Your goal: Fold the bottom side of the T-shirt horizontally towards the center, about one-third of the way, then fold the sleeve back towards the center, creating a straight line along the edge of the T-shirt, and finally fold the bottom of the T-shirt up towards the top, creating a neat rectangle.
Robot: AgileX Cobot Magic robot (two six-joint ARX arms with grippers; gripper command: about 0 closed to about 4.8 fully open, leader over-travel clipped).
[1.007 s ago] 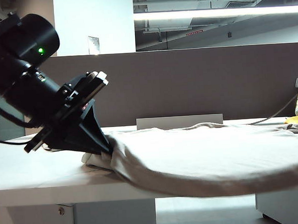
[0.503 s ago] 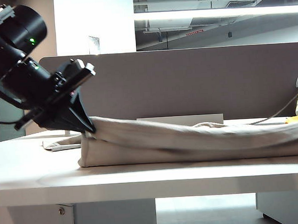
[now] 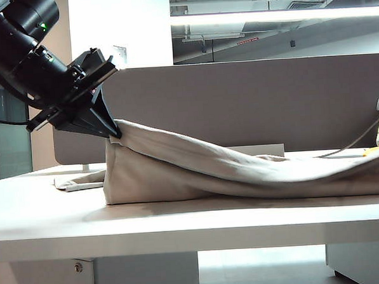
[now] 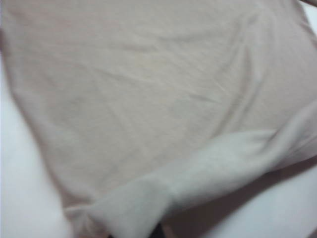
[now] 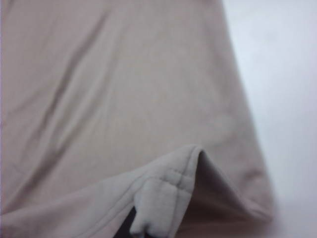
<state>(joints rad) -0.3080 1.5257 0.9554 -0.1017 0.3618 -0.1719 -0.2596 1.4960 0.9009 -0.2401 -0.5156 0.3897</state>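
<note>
— What do you see, starting from the left side?

— The left gripper (image 3: 113,134) is up above the white table (image 3: 40,207), near its left end. Its fingers are pressed together on the edge of the T-shirt (image 3: 242,174) and hold it in the air. Under it the beige cloth hangs straight down to the table, and a flat piece of cloth lies just beside, further left.

— And to the right?

— The cloth slopes down and rests along the table to the right edge of the exterior view. Behind the table stands a grey partition (image 3: 251,107), and above it a long ceiling lamp (image 3: 278,15) is shining.

— The right gripper (image 5: 130,225)?

— Only its own camera shows it. It is closed too, pinching a stitched fold of the T-shirt, with the shirt spread below.
</note>
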